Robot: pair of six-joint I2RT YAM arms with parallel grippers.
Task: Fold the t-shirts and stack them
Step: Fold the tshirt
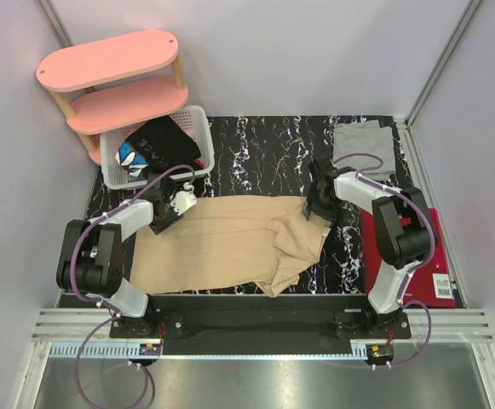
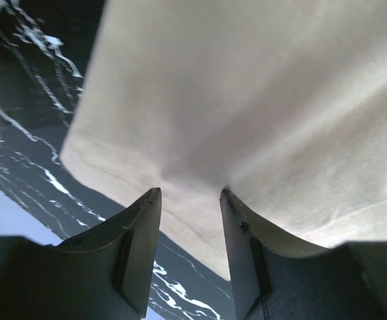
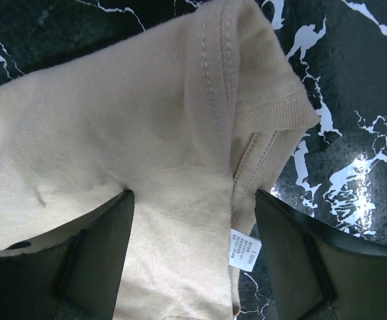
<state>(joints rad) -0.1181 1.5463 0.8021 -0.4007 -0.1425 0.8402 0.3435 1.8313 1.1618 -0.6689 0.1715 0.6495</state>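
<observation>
The large tan t-shirt (image 1: 230, 243) lies spread on the black marble table (image 1: 256, 153), its right part rumpled. My left gripper (image 1: 176, 207) is at the shirt's far left corner. In the left wrist view (image 2: 190, 193) its jaws stand partly apart, astride the hem of the tan cloth (image 2: 246, 100). My right gripper (image 1: 319, 204) is at the far right corner. In the right wrist view (image 3: 194, 195) it is open wide, tips pressed on the tan cloth (image 3: 113, 127) beside a stitched seam and a white label (image 3: 245, 250). The grey t-shirt (image 1: 365, 141) lies folded at the back right.
A white basket (image 1: 198, 128) holding dark clothes stands at the back left, in front of a pink shelf (image 1: 111, 60). A flat red folder (image 1: 439, 243) lies at the table's right edge under the right arm. White walls close in both sides.
</observation>
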